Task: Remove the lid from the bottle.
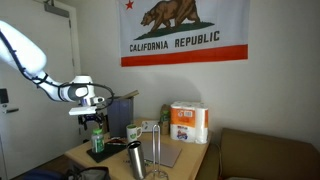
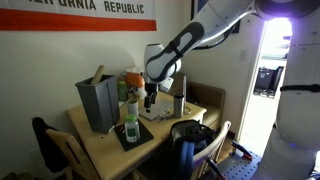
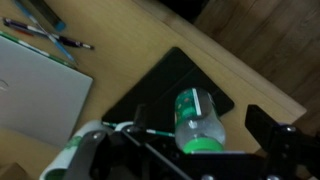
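The green bottle stands upright on a black mat on the wooden table. It also shows in both exterior views. Its lid looks like a small green cap on the neck. My gripper is open, some way above the bottle's top and not touching it. It shows above the bottle in an exterior view.
A tall steel flask stands near the bottle. A grey bin, a paper towel pack, a white mug, a wire stand and pens are around. Chairs border the table.
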`<state>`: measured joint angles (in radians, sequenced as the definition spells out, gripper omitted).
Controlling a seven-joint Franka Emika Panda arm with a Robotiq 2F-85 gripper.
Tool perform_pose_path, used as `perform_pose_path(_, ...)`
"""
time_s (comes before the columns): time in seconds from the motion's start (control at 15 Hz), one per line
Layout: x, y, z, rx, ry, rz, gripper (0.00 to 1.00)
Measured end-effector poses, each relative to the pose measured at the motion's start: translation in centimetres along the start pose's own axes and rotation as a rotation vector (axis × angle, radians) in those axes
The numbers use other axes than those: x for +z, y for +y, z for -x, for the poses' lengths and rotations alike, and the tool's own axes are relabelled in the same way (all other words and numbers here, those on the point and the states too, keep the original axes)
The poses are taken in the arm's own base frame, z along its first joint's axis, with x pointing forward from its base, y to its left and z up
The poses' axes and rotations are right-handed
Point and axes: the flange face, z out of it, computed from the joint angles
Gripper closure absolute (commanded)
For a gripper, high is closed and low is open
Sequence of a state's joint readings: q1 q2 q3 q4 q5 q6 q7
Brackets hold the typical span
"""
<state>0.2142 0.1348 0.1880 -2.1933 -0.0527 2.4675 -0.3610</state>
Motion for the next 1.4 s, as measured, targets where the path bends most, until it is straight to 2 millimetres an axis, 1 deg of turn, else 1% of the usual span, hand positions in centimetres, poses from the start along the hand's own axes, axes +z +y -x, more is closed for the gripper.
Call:
perform_pose_path(0.13,1.6,-1.4,-3.8,-0.079,0.019,-0.03,0.0)
perform_pose_path(0.27,3.2,-2.5,-6.7,-0.14,0.035,-0.055,0.0)
perform_pose_path(0.4,4.8,-3.0,-8.7,-0.186,0.041,-0.066,0.0)
perform_pose_path(0.53,6.1,-3.0,-10.1,-0.211,0.042,-0.062,0.0)
perform_pose_path(0.67,7.0,-2.7,-11.0,-0.225,0.044,-0.054,0.0)
perform_pose_path(0.87,7.6,-2.1,-11.9,-0.236,0.05,-0.042,0.0)
perform_pose_path(1.07,7.6,-1.9,-12.2,-0.245,0.041,-0.037,0.0)
perform_pose_path(1.4,7.4,-2.3,-12.3,-0.252,0.006,-0.047,0.0)
